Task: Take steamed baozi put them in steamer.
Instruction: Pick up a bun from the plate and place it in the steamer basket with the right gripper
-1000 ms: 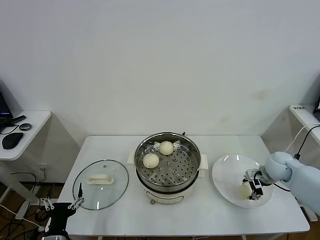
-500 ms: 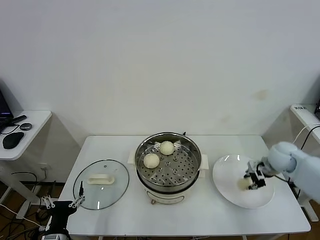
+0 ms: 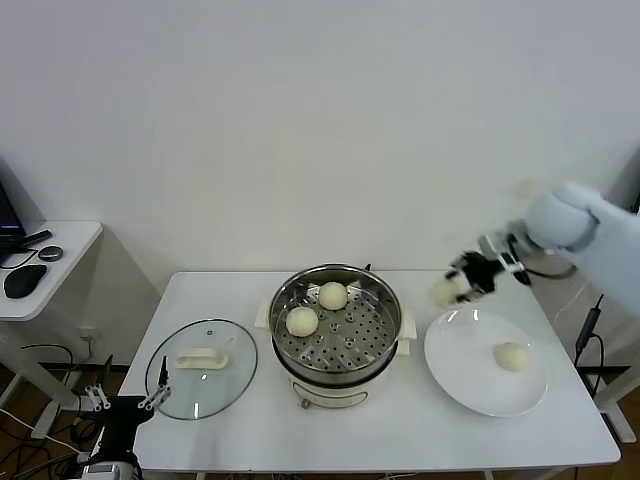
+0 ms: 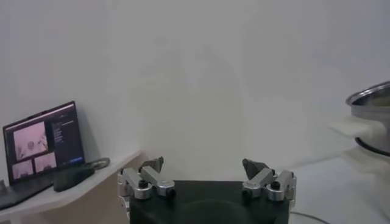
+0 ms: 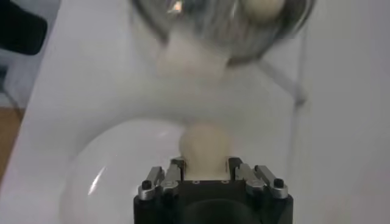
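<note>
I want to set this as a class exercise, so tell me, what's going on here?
The robot is moving buns from a plate into a steamer. Its right hand is shut on a bun, held in the air above the plate's far edge, between plate and steamer. Two buns already sit on the steamer's tray, and one bun is left on the plate. The left hand is held open, well above table height, beside the table's left corner, near the glass lid.

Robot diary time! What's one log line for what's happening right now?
right gripper: shut on baozi, lifted above plate | steamer: two baozi inside | plate: one baozi | left gripper: open, parked above table height
</note>
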